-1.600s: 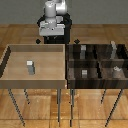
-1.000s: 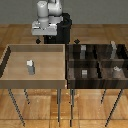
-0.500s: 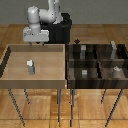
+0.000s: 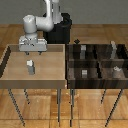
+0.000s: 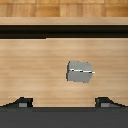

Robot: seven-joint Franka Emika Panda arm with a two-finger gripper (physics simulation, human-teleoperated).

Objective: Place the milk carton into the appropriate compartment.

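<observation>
A small pale milk carton [image 4: 30, 66] stands upright on the floor of a light tan wooden tray [image 4: 10, 75], about midway between its side walls, touching nothing else. The gripper [image 4: 33, 51] hangs in the air above the carton, its fingers spread apart and holding nothing. Beside the tray sits a dark brown bin [image 4: 97, 62] split into four compartments, with grey blocks inside.
</observation>
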